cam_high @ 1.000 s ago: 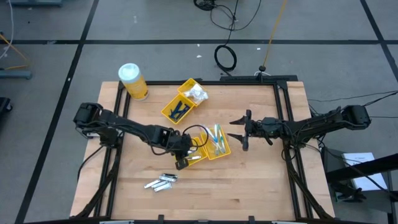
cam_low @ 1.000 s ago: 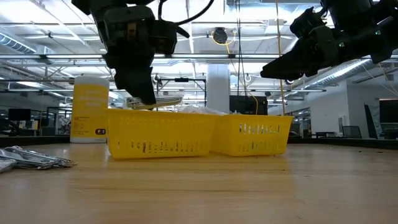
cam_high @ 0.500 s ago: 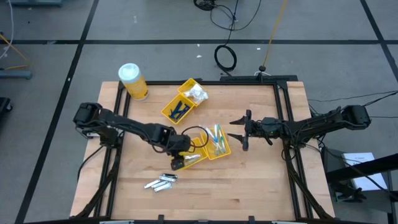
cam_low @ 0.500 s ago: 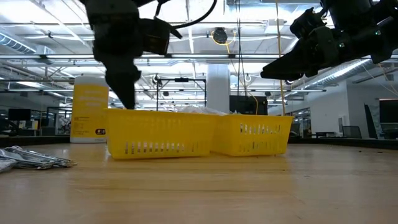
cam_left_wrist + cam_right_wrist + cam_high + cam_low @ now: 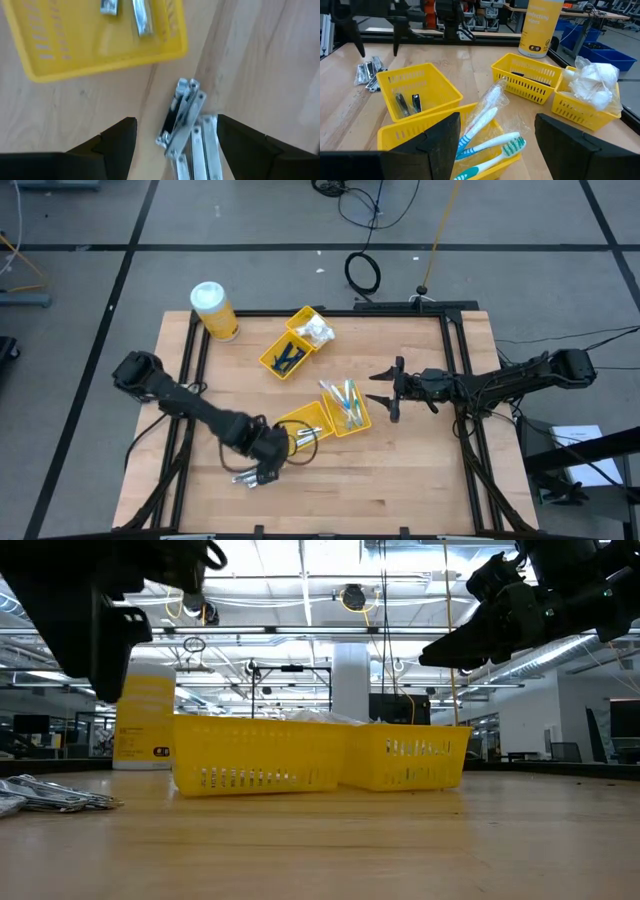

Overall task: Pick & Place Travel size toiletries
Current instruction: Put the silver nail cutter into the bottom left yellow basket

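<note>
Two dark arms worked over the wooden table (image 5: 400, 470). The right gripper (image 5: 385, 393) hung idle beside the tray of toothbrushes (image 5: 485, 142), its fingers parted and empty. The left gripper (image 5: 262, 470) hovered low over a loose heap of silver nail clippers on the bare wood, fingers spread with nothing between them. Just beside that heap stood a yellow tray (image 5: 95, 55) with two of the same nail clippers already lying inside it. Farther back, another tray (image 5: 527, 80) held dark-blue sticks, and its neighbour held white crinkly packets (image 5: 595, 82).

The nail clippers looked small, light and stiff, with smooth metallic skins likely to slip. Because they overlapped, a pinch across the narrow middle of the topmost one seemed the safest hold, avoiding dragging its neighbours along.
</note>
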Robot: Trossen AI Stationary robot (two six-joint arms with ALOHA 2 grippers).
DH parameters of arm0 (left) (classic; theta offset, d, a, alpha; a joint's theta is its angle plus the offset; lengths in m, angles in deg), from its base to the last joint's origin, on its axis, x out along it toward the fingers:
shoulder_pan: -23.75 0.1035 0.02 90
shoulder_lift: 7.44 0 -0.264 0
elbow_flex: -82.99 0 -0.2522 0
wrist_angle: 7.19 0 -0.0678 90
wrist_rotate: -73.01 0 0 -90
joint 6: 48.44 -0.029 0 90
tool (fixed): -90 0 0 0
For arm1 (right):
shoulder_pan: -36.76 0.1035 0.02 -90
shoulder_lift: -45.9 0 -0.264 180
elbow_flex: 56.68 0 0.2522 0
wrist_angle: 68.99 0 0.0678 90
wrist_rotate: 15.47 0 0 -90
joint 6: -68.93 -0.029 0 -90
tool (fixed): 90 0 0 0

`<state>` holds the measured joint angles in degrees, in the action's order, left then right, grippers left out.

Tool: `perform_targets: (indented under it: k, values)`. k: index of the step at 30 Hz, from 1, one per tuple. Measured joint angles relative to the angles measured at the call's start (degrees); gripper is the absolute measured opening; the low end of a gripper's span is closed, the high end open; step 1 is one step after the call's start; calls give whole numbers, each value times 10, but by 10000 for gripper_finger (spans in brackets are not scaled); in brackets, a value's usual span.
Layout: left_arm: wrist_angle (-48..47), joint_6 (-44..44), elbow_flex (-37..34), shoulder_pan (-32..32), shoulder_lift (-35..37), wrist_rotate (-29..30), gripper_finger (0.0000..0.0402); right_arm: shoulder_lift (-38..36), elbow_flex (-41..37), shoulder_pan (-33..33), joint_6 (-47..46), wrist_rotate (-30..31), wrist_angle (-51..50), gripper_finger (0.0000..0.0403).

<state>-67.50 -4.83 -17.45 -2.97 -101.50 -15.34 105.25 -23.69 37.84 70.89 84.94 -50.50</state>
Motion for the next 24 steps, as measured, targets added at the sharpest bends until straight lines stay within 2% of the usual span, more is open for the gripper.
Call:
perform_targets:
  k: [4, 6, 10, 17, 24]
  values:
    - [27, 7, -8, -36, -1, 89, 254, 0, 0, 0, 0, 0, 0, 242]
    - [40, 11, -14, -44, -5, 106, 249, 0, 0, 0, -3, 0, 0, 242]
    - [77, 22, -37, -48, -9, 97, 239, 0, 0, 0, -12, 0, 2, 242]
    - [82, 67, -71, -49, -23, 79, 227, 0, 0, 0, -12, 0, 5, 242]
    - [152, 78, -115, -50, -27, 59, 229, 0, 0, 0, -12, 0, 5, 242]
